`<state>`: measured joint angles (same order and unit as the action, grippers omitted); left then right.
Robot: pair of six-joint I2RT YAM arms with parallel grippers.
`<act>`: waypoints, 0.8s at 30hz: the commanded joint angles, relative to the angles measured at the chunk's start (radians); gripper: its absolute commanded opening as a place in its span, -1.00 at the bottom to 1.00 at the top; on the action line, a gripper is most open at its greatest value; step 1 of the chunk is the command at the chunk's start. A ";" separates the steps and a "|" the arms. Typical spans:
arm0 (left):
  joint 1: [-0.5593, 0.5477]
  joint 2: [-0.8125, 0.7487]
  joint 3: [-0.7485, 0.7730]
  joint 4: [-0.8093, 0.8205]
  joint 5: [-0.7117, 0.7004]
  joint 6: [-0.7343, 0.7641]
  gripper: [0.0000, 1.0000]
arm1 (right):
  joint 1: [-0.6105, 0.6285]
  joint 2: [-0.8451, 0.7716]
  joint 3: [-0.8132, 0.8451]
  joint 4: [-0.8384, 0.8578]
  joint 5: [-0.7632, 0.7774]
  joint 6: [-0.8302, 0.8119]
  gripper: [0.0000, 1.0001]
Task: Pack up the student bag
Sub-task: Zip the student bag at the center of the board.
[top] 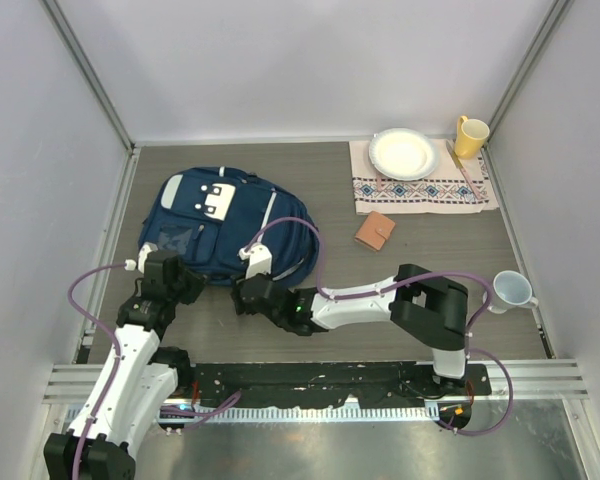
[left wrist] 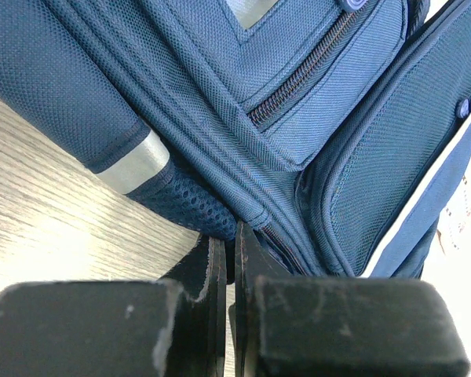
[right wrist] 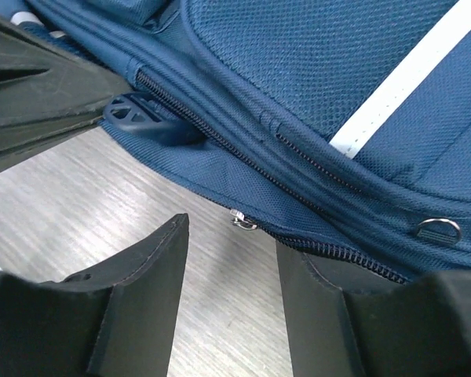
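The student bag [top: 220, 225] lies flat at the left middle of the table, navy blue with pale stripes and a white buckle patch. My left gripper [top: 178, 277] is at its near left edge. In the left wrist view the left gripper [left wrist: 229, 236] has its jaws closed to a thin slit, pinching the bag's bottom seam [left wrist: 243, 212]. My right gripper [top: 243, 295] is at the bag's near edge. In the right wrist view the right gripper [right wrist: 231, 232] is open, with a small metal zipper pull [right wrist: 243, 221] just ahead of the fingertips. The zipper looks closed.
A brown wallet [top: 374, 231] lies right of the bag. A patterned placemat [top: 425, 188] at the back right carries a white plate [top: 404, 153], with a yellow mug [top: 469, 136] beside it. A pale cup [top: 512, 290] stands at the right edge. Walls enclose the table.
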<state>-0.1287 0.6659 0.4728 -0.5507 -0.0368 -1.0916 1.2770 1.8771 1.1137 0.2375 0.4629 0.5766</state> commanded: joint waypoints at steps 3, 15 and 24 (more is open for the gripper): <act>-0.006 -0.023 0.050 0.081 0.095 0.006 -1.00 | 0.005 0.039 0.100 -0.012 0.218 -0.041 -0.08; -0.006 -0.014 0.047 0.087 0.094 0.009 -1.00 | 0.030 0.024 0.097 -0.053 0.301 -0.084 -0.79; -0.006 -0.025 0.059 0.046 0.046 0.056 -1.00 | 0.030 -0.124 -0.054 -0.059 0.223 -0.116 -0.98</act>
<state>-0.1291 0.6643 0.4728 -0.5362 -0.0158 -1.0828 1.3128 1.8626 1.1069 0.1761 0.6655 0.4950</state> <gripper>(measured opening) 0.037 0.207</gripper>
